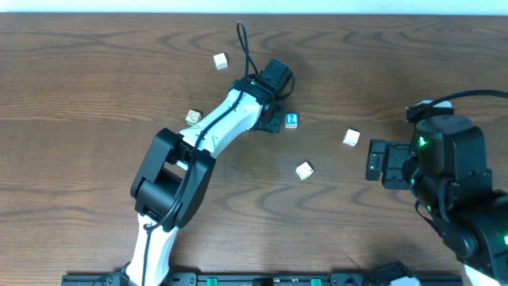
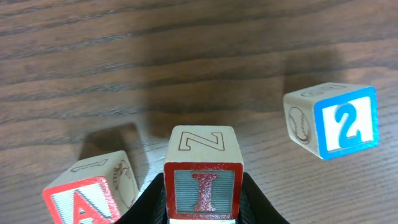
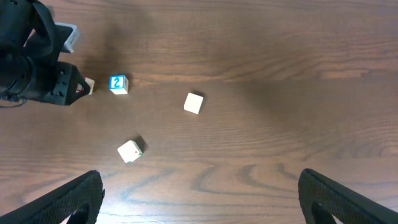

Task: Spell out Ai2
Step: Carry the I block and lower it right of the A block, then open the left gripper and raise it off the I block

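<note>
In the left wrist view my left gripper (image 2: 203, 199) is shut on a wooden block with a red I (image 2: 203, 180), Z on its top face. A block with a red A (image 2: 93, 193) sits just left of it. A block with a blue 2 (image 2: 333, 121) sits to the right, apart. In the overhead view the left gripper (image 1: 270, 119) is at the table's middle back, beside the 2 block (image 1: 291, 120). My right gripper (image 1: 379, 161) is open and empty at the right. The 2 block also shows in the right wrist view (image 3: 117, 83).
Loose pale blocks lie on the wooden table: one at the back (image 1: 221, 60), one left of the arm (image 1: 192, 117), two right of centre (image 1: 351, 138) (image 1: 304, 170). The last two show in the right wrist view (image 3: 193, 103) (image 3: 130, 150).
</note>
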Robot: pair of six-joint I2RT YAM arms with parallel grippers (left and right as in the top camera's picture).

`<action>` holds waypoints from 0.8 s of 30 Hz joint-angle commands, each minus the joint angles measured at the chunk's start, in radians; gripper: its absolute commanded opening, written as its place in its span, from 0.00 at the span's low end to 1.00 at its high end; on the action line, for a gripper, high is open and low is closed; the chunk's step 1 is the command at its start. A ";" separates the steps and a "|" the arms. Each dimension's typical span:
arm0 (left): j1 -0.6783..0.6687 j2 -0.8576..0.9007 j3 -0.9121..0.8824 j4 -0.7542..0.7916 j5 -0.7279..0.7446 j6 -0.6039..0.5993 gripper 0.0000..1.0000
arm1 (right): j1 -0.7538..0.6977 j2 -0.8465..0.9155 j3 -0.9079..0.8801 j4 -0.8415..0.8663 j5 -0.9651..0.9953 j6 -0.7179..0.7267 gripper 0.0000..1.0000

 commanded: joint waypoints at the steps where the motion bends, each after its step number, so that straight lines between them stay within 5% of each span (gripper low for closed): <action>1: 0.000 0.019 0.025 -0.013 -0.045 -0.045 0.21 | -0.001 -0.005 0.009 -0.006 0.018 0.018 0.99; 24: -0.003 0.019 0.024 -0.070 -0.006 -0.146 0.27 | -0.001 -0.005 0.009 -0.023 0.018 0.018 0.99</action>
